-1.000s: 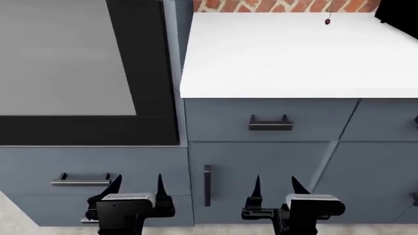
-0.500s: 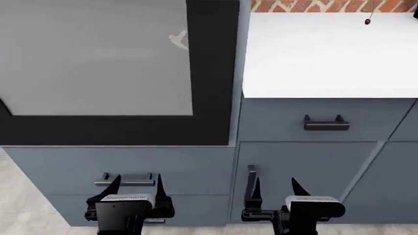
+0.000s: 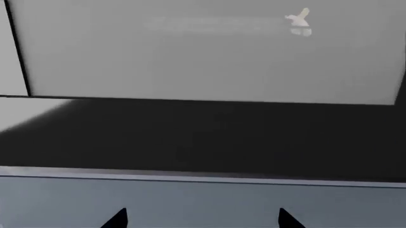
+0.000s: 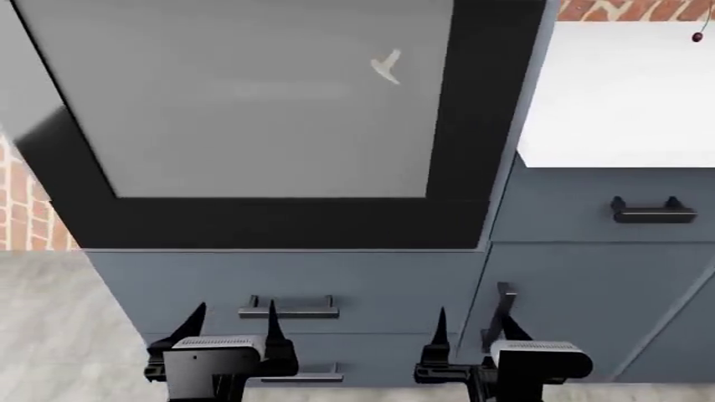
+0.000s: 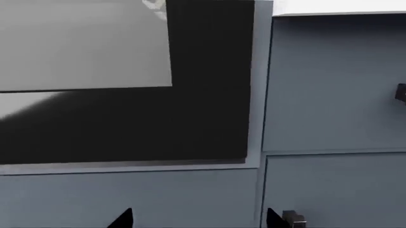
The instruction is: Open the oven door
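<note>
The oven door (image 4: 480, 126) fills the upper left and middle of the head view: a wide black frame around a big grey glass window (image 4: 257, 100). It stands flat and shut, so the oven cavity is hidden. My left gripper (image 4: 236, 311) is open, low in front of the drawer below the door. Further right, my right gripper (image 4: 471, 322) is open too. Neither touches the door. In the left wrist view the oven door (image 3: 203, 137) lies beyond the open left gripper (image 3: 201, 218). The right wrist view has the oven door's corner (image 5: 209, 95) beyond the open right gripper (image 5: 199, 219).
Blue-grey drawer fronts with dark bar handles (image 4: 288, 308) sit under the oven. A vertical cabinet handle (image 4: 506, 303) stands close by my right gripper. A white countertop (image 4: 625, 92) lies to the right, above another drawer handle (image 4: 654, 211). A brick wall (image 4: 23, 201) and pale floor (image 4: 56, 318) show at left.
The whole head view has slid: the oven door and cabinets moved rightward in the picture, and brick wall and floor appeared at left. Both grippers keep the same open pose.
</note>
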{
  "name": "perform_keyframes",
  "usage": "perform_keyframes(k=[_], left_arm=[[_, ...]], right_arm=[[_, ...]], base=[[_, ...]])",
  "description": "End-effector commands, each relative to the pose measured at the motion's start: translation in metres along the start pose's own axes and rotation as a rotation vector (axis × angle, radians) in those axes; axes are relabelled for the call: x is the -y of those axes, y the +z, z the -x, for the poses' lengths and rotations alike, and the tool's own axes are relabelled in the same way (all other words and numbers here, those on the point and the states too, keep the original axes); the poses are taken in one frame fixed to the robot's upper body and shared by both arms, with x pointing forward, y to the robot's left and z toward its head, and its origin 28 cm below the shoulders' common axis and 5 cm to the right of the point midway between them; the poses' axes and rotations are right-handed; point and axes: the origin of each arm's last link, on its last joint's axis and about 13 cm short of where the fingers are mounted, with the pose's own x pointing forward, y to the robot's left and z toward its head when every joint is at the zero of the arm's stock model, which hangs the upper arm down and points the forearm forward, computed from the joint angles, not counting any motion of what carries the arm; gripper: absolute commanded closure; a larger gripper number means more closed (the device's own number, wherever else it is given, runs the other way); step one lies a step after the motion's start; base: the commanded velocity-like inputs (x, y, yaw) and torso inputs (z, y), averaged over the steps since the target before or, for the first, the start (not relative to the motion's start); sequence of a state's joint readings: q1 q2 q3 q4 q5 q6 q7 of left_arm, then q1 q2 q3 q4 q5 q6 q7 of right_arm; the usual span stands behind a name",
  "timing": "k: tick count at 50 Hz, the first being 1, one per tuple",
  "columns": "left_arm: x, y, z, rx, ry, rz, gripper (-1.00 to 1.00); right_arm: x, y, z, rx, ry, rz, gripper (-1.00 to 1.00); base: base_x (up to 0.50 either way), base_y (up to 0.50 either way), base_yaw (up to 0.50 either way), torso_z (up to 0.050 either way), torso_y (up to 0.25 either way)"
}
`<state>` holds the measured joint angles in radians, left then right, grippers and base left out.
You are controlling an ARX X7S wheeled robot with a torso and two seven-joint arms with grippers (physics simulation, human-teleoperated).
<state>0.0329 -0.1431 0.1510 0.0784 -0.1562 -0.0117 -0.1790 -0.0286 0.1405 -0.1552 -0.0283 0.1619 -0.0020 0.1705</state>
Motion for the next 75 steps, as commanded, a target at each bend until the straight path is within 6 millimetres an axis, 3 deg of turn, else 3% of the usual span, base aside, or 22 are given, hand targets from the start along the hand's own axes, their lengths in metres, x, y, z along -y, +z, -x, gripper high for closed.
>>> perform_keyframes(k=[1,75], left_arm=[[0.0006,0.0005,0.0003,0.003,-0.001,-0.001,-1.0],[0.0023,-0.0016,-0.0024,-0.001,-0.019,-0.025,-1.0]], right_arm=[[0.0,0.0002,0.0003,0.001,0.002,-0.002,-1.0],[0.0001,0.0002,-0.0022,-0.006,0.007,-0.001,-1.0]], base=[[0.0,0.5,0.0,0.0,0.0],[0.0,0.5,0.0,0.0,0.0]])
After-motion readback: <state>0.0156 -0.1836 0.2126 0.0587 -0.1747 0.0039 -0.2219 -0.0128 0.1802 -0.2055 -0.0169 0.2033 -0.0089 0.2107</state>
